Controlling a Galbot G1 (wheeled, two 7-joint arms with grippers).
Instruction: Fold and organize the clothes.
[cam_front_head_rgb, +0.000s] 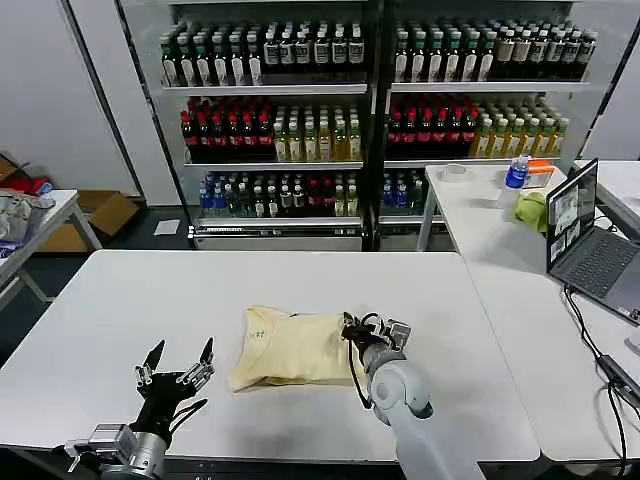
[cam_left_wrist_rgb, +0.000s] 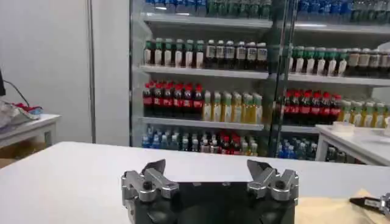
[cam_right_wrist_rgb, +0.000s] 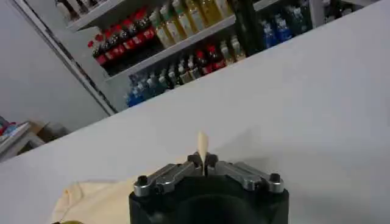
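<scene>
The clothes, one pale cream-yellow T-shirt (cam_front_head_rgb: 290, 348), lie partly folded in a bundle on the white table (cam_front_head_rgb: 120, 300), neck label to the left. My right gripper (cam_front_head_rgb: 352, 328) sits at the shirt's right edge, shut on a fold of it. In the right wrist view a cream fabric tip (cam_right_wrist_rgb: 202, 145) sticks up from the closed gripper (cam_right_wrist_rgb: 202, 161), with more of the shirt (cam_right_wrist_rgb: 91, 195) behind. My left gripper (cam_front_head_rgb: 180, 362) stands open and holding nothing, above the table left of the shirt and apart from it. In the left wrist view the gripper (cam_left_wrist_rgb: 207, 169) is open, the shirt (cam_left_wrist_rgb: 329, 210) off to one side.
A second white table (cam_front_head_rgb: 500, 250) on the right holds a laptop (cam_front_head_rgb: 585, 245), a water bottle (cam_front_head_rgb: 516, 172), a yellow-green cloth lump (cam_front_head_rgb: 532, 210) and a cable (cam_front_head_rgb: 600, 350). Shelves of drink bottles (cam_front_head_rgb: 350, 120) stand behind. A small cluttered table (cam_front_head_rgb: 30, 225) is at the far left.
</scene>
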